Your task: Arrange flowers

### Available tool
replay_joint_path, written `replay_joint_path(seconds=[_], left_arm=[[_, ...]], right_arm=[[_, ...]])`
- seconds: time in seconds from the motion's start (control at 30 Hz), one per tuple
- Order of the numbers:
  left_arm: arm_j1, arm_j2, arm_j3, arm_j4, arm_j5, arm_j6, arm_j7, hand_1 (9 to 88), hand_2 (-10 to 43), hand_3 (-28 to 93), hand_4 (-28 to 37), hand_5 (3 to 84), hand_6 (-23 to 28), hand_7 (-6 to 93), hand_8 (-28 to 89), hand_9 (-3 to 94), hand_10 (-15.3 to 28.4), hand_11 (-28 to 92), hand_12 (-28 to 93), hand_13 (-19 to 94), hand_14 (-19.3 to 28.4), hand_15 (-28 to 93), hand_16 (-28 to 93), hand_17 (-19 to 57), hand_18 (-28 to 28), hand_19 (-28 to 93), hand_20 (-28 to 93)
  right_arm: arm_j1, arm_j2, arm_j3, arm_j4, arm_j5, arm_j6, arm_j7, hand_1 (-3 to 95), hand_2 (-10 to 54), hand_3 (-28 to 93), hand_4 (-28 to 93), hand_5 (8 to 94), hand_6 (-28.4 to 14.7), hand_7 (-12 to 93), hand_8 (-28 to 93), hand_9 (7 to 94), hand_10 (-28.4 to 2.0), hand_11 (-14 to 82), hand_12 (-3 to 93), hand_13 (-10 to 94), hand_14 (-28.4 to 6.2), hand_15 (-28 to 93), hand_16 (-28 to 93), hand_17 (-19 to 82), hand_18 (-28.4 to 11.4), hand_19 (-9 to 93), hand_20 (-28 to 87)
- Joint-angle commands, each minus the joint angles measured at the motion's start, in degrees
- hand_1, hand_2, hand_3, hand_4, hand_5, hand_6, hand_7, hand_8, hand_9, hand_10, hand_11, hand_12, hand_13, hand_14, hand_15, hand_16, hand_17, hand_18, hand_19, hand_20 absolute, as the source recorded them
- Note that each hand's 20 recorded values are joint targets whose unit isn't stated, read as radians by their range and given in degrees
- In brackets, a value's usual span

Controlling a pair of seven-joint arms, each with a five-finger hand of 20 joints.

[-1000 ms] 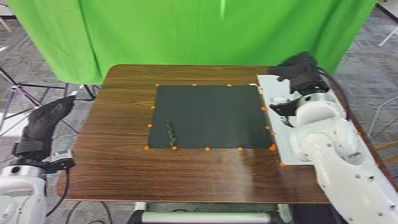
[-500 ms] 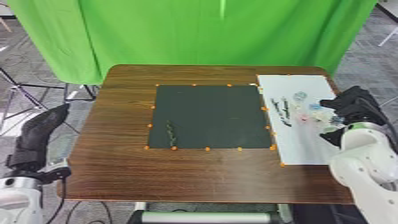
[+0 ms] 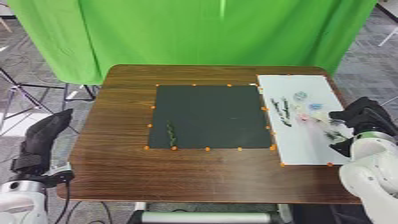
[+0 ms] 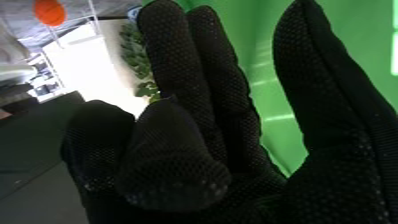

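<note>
Now holds the right hand (image 3: 364, 119) partly open and seemingly empty at the right edge of the white sheet (image 3: 302, 150); has pale flowers (image 3: 315, 106) to its left, dark stems (image 3: 286, 111) farther, lying lengthwise forward; probably needs a leftward reach.

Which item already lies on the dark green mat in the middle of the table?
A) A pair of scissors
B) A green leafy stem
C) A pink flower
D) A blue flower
B: a thin green leafy stem lies near the left edge of the dark mat, while the pink and blue flowers are on the white sheet.
</note>
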State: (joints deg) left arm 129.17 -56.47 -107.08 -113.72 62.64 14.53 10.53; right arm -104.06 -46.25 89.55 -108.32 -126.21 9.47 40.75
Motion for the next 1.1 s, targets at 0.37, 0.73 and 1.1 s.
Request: replay_joint_path(seconds=[0.37, 0.73, 1.1], left_arm=[[-1.2, 0.95, 0.80, 0.57, 0.87, -2.66, -1.46, 20.3, 3.3, 63, -28.3, 40.2, 2.9, 14.9, -9, 35.8, 12.5, 14, 7, 29, 15.3, 7, -1, 3.2, 7.8, 2, 11], [-0.3, 0.37, -0.24, -0.17, 0.92, -2.35, -1.32, 20.4, 3.3, 63, -28.3, 40.1, 3.0, 14.6, -9, 35.9, 12.5, 14, 7, 29, 15.3, 7, 0, 3.1, 7.9, 3, 11], [0.3, -0.29, -0.35, -0.45, 0.80, -2.26, -1.37, 20.4, 3.2, 63, -28.3, 40.0, 3.0, 14.5, -8, 35.9, 12.5, 14, 7, 29, 15.5, 7, 0, 3.1, 7.9, 3, 11]], right_arm=[[-10.1, 4.7, 9.2, -4.3, 4.4, -5.9, 0.9, 37.4, -9.5, 60, -12, 77.6, -4.0, 14, -6, 85.9, -14.5, 15.2, 17.9, 94, -0.6, 67, 21, 68, -13.6, 93, 59], [-9.3, 5.6, 7.3, -2.9, 5.1, -8.4, 0.0, 39.0, -9.5, 60, -12, 78.1, -3.6, 15, -6, 86.4, -14.1, 15.2, 18.0, 94, -0.5, 67, 21, 68, -13.5, 93, 59], [-10.0, 5.2, 6.7, -1.2, 5.9, -10.8, -0.5, 40.5, -9.5, 60, -12, 77.7, -3.5, 15, -6, 86.3, -14.1, 15.2, 17.8, 94, -0.6, 67, 21, 67, -13.6, 93, 59]])
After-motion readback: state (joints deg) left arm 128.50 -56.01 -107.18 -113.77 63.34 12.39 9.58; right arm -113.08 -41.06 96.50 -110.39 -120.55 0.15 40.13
